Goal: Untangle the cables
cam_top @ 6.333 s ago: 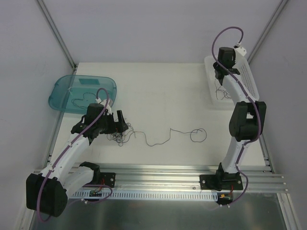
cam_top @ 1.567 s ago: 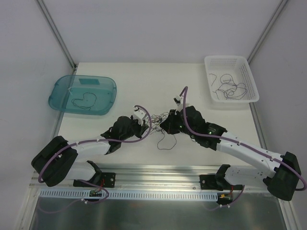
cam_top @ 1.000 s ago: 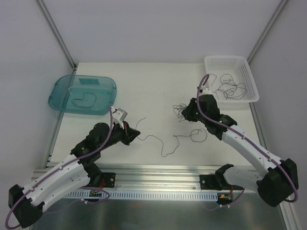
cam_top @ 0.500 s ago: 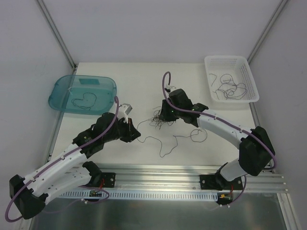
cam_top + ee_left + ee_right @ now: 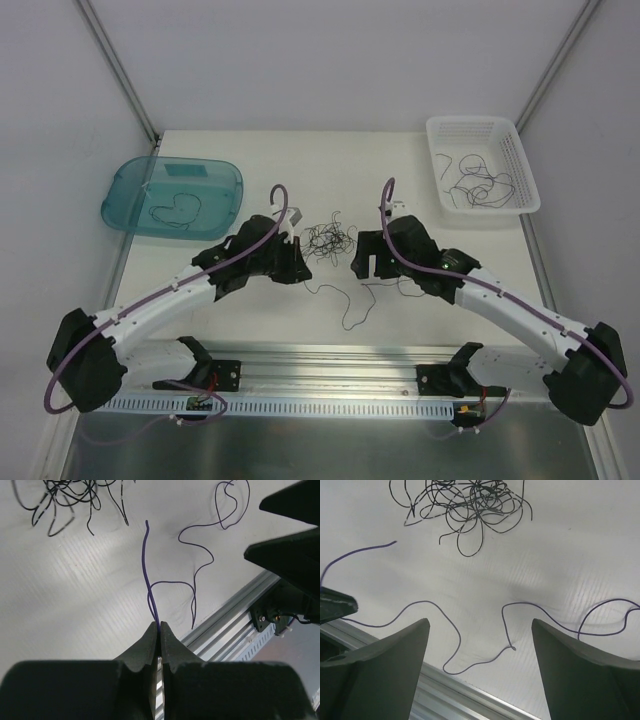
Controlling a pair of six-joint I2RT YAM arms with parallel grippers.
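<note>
The left pincer (image 5: 159,628) is closed hard on a loose cable (image 5: 145,555), nipping it a little way in from its tip, so a short stub points toward the tangle of cables (image 5: 330,238) while the long remainder snakes right across the worktop (image 5: 300,160). It dips toward the near rail and ends in a loop under the right arm. The right pincer (image 5: 480,630) hangs wide open with nothing in it, just near-side of the tangle and above the middle of that strand. In both wrist views the stub stops short of the clump without touching it, so this strand looks free, and the step in hand is probably carrying it off. The likely goal is the white basket at far right, where several cables lie; the teal tray (image 5: 225,180) at far left holds a curled one. To do it well, keep the left pincer up near the middle and pass the cable to the right pincer, so that the trailing length leaves the worktop rather than sweeping through the clump. Go slowly until the far loop slides out from beneath the right arm, since that is where a snag seems likeliest. The open right pincer would do best to come in and close on the cable.
</note>
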